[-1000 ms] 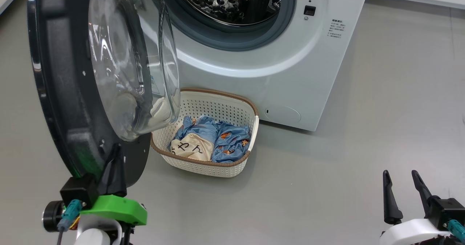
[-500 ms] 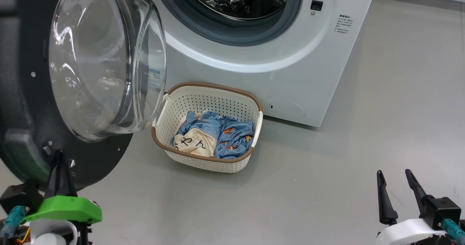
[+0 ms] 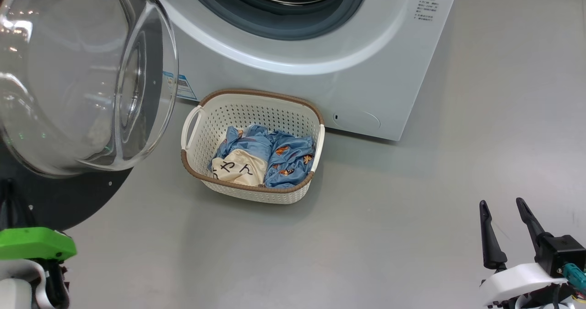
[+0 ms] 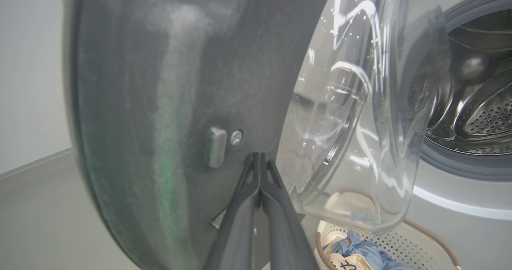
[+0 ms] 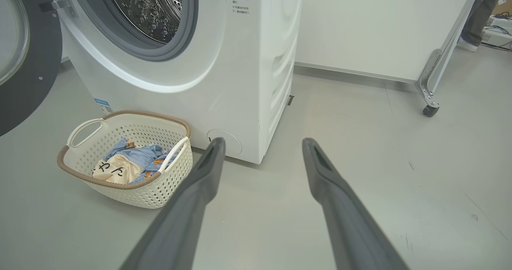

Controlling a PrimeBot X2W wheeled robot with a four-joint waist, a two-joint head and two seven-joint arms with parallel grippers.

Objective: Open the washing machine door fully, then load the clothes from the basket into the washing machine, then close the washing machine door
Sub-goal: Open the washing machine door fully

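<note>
The washing machine (image 3: 320,80) stands open, its steel drum (image 5: 148,6) bare. The black washing machine door (image 4: 160,82) with its bulging glass porthole (image 3: 78,71) is swung out to the left. My left gripper (image 4: 260,155) is shut, its tips against the door's inner black face beside the glass. The basket (image 3: 256,94) sits on the floor before the machine, holding the clothes: a blue printed garment (image 3: 284,155) and a cream cloth (image 3: 238,169). Low at the right, my right gripper (image 3: 502,202) stands open and holds nothing, well clear of the basket (image 5: 80,174).
Grey floor spreads to the right of the machine and in front of the basket. A white wall (image 5: 380,22) runs behind. A wheeled metal frame leg (image 5: 430,82) and a person's leg (image 5: 482,10) are at the far right.
The door has swung wider to the left, and my shut left gripper has gone left with it. The head camera has shifted. My right gripper has stayed put.
</note>
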